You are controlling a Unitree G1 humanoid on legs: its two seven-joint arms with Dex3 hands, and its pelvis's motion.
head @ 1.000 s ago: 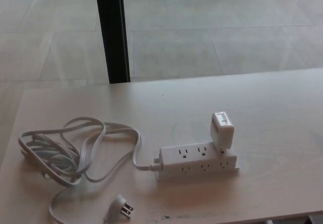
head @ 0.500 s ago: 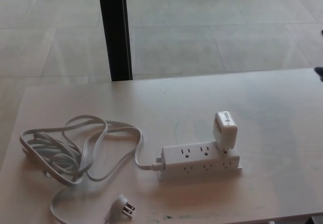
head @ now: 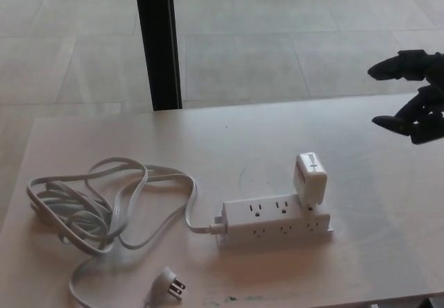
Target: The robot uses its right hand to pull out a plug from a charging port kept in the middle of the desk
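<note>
Entering from the picture's right edge, the right hand (head: 415, 100) is hovering above the far right part of the desk (head: 388, 176), its black fingers (head: 393, 67) spread apart and holding nothing. It is sitting well apart from the plug (head: 309, 178), up and to the right of it. The plug, a white block-shaped adapter, is standing seated in the right end of the power strip (head: 275, 221), tilting slightly and rising above the strip's top face. The power strip is lying lengthwise near the middle of the desk, toward the near edge, showing two rows of outlets; those left of the plug are standing vacant. A white cord (head: 104, 207) is leaving the strip's left end and lying in loose overlapping loops across the left side of the desk, ending in a pronged cord plug (head: 168, 285) that is resting flat close to the near edge. Beyond the desk, a dark vertical post (head: 157, 41) is standing against a pale tiled floor (head: 277, 37).
</note>
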